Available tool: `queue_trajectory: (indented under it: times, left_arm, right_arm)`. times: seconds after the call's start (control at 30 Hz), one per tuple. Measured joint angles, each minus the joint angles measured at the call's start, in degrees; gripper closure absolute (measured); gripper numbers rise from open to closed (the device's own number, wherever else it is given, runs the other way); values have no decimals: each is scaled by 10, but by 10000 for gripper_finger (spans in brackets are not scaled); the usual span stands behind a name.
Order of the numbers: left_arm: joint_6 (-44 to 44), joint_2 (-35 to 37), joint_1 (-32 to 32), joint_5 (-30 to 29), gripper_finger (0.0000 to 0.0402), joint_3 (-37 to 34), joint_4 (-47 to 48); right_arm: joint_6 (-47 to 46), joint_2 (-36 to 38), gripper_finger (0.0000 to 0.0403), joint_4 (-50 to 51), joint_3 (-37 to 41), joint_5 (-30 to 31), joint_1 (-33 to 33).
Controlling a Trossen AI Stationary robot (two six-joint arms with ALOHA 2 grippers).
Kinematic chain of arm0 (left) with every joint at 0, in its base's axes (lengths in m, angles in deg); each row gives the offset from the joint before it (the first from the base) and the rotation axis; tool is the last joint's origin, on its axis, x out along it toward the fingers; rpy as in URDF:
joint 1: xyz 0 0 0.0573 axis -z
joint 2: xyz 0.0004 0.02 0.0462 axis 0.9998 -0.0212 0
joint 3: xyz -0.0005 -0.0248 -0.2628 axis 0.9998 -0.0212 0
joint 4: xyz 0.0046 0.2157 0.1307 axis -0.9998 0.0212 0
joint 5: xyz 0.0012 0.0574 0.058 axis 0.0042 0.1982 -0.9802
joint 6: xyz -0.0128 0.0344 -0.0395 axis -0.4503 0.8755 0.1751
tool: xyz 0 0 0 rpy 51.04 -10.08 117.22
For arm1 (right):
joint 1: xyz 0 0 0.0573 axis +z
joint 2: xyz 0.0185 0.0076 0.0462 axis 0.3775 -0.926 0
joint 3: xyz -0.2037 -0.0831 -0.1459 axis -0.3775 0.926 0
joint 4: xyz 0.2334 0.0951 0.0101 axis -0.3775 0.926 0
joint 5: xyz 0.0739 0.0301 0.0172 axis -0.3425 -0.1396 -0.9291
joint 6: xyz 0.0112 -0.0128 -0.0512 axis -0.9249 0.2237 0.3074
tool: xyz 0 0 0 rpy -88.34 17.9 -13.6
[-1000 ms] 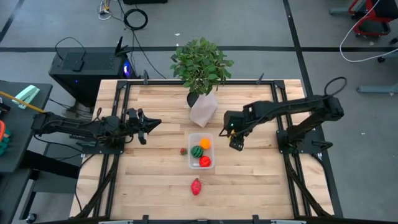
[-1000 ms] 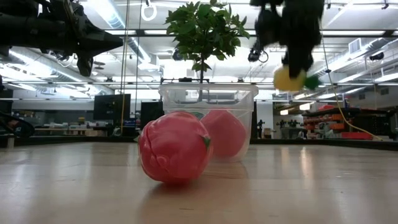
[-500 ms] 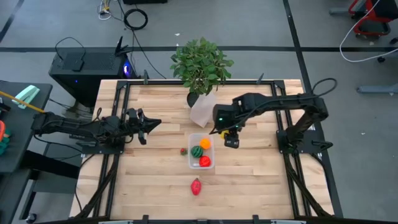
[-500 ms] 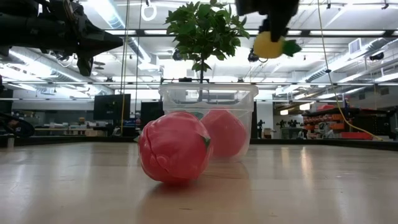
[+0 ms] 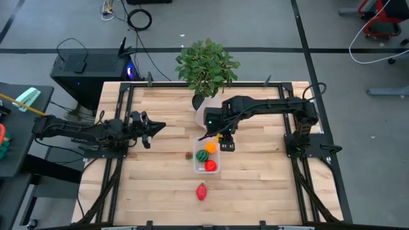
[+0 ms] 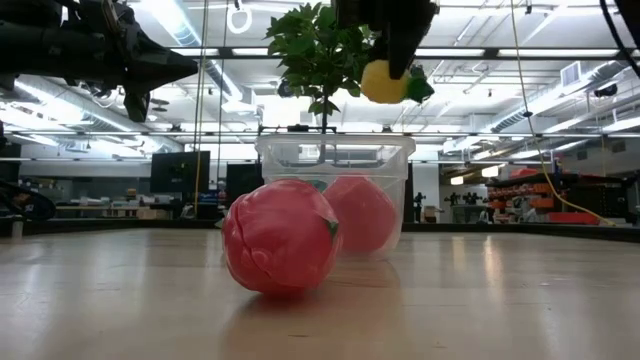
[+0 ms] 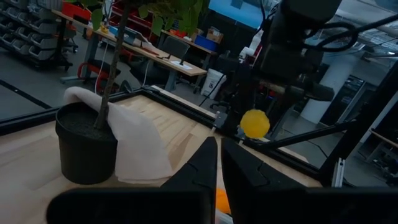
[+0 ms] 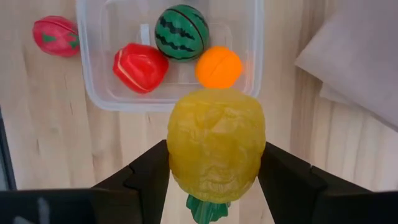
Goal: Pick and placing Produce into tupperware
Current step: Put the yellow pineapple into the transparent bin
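Desk [image 5: 255, 185]: pale wooden top with a dark frame; both arms reach in from its two sides.
Potted plant [image 5: 206, 67]: leafy, at the desk's far edge, its pot wrapped in pale paper just behind the tub.
Right claw [image 5: 227, 142]: above the tub's right rim, clamped on a yellow pineapple toy [image 8: 216, 145]; a second ago it hung well to the right of the tub.
Left claw [image 5: 148, 126]: fingers together, holding nothing, raised over the desk's left part, unmoved.
Tupperware [image 5: 218, 156]: clear tub at mid-desk, holding a striped green melon [image 8: 181, 32], a red pepper [image 8: 140, 67] and an orange ball [image 8: 218, 67].
Pinkish-red fruit [image 5: 202, 191]: on the desk, nearer the front edge than the tub.
Small red piece [image 5: 189, 154]: just left of the tub, seen only from above.
Right wrist view: the pineapple's green leaf end showing between the fingers.
Low view only: the pineapple [image 6: 385, 82] hangs clear above the tub's rim.
Left wrist view only: the pineapple seen from the side, beyond the plant's pot.
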Motion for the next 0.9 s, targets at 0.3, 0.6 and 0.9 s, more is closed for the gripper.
queue_trajectory:
  times: [0.3, 0.6, 0.9]
  left_arm:
    - [-4, 0, 0, 0, 376, 0, 0]
    - [-4, 0, 0, 0, 369, 0, -5]
    - [-4, 0, 0, 0, 378, 0, -5]
  right_arm:
    - [-4, -27, 181, -25, -4, -10, -1]
    - [-34, -62, 181, -46, -26, -35, -1]
    - [-22, -108, 181, -53, -73, -42, -6]
